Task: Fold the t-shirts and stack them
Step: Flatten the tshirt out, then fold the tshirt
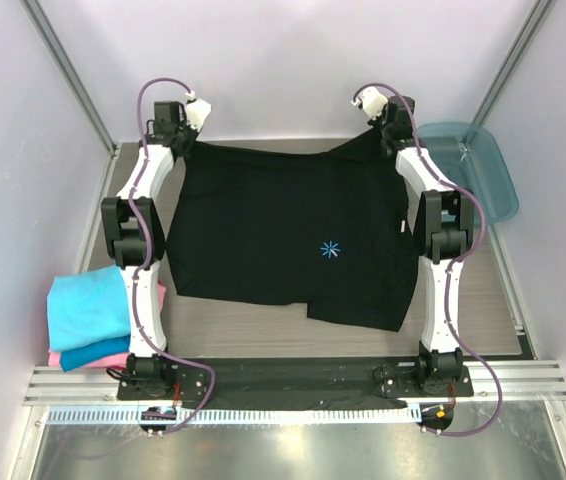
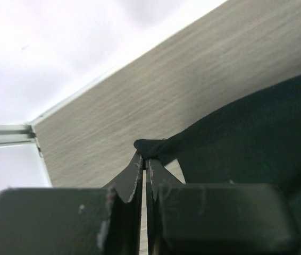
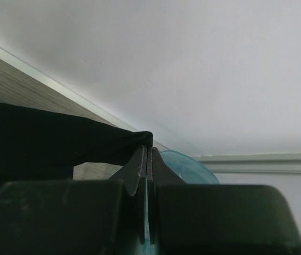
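Observation:
A large black t-shirt [image 1: 283, 235] with a light-blue starburst mark [image 1: 331, 249] lies spread on the table, its far edge lifted. My left gripper [image 1: 185, 143] is shut on the shirt's far left corner [image 2: 148, 146]. My right gripper [image 1: 383, 137] is shut on the shirt's far right corner [image 3: 142, 139]. The cloth stretches between the two grippers. A stack of folded t-shirts lies at the near left: turquoise [image 1: 85, 305] on top, blue [image 1: 98, 354] under it, pink [image 1: 56, 358] at the bottom.
A translucent teal plastic tray [image 1: 478, 165] stands at the far right, and shows behind my right fingers [image 3: 185, 164]. White walls close in the table on the left, back and right. The wood-grain table [image 2: 193, 90] shows beyond the shirt.

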Robot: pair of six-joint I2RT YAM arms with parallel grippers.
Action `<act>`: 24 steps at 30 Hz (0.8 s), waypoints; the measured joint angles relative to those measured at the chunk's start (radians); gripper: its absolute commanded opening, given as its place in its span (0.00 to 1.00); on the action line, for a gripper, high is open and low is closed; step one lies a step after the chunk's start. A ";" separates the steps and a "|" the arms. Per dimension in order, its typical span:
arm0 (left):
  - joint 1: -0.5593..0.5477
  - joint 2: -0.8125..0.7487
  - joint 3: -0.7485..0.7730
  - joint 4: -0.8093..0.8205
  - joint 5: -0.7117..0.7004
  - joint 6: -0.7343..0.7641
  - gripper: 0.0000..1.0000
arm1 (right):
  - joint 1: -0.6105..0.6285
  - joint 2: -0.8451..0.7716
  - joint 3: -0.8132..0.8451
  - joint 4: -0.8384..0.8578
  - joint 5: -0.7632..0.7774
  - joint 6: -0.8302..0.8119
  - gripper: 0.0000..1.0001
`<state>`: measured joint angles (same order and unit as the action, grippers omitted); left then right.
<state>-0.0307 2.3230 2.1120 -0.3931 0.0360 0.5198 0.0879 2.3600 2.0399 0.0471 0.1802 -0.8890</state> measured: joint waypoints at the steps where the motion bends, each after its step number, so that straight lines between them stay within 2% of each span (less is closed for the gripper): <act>1: 0.000 0.000 0.002 0.004 -0.002 0.000 0.00 | 0.000 -0.004 -0.006 0.002 0.000 0.005 0.01; 8: -0.001 0.000 -0.009 0.020 -0.021 0.007 0.00 | 0.000 -0.045 -0.074 0.007 0.002 0.017 0.01; 15: -0.002 -0.003 -0.082 0.023 -0.044 0.016 0.00 | 0.000 -0.095 -0.165 -0.024 0.000 0.024 0.01; 24: 0.002 -0.071 -0.180 0.019 -0.027 0.047 0.00 | 0.010 -0.332 -0.282 -0.120 -0.007 0.062 0.01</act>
<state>-0.0288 2.2517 1.9316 -0.3737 0.0086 0.5663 0.0982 2.0281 1.7576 -0.0731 0.1734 -0.8268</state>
